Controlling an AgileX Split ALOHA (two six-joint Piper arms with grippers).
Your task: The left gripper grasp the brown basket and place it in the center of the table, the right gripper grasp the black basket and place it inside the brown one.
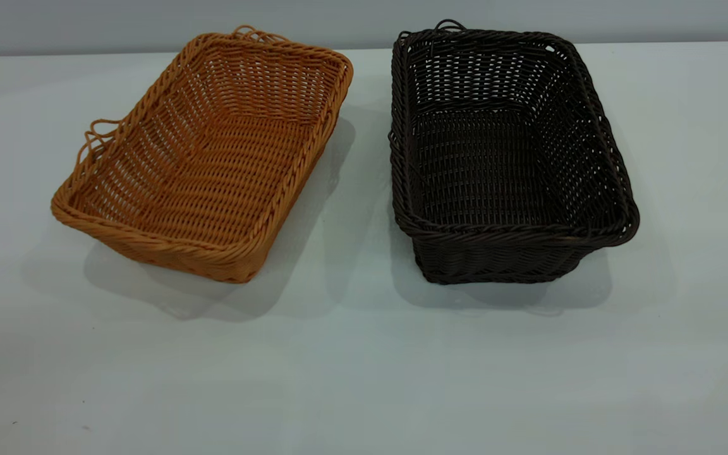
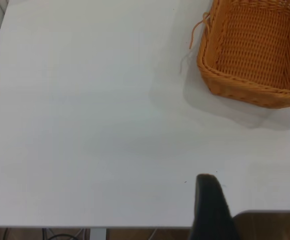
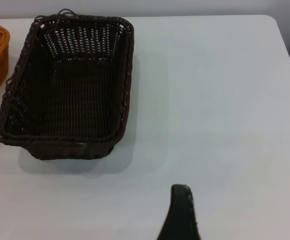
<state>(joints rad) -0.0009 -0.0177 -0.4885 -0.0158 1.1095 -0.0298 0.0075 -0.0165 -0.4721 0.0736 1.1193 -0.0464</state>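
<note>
Well apart from both baskets, each end effector shows one finger; opening unclear.

**Two baskets, side by side**

Both sit on the table (image 1: 364, 379) toward its far edge. The brown basket (image 1: 212, 158) is at about 10 o'clock from table center, turned askew; the black basket (image 1: 503, 164) is at 2 o'clock, just beside it, not touching.
</note>
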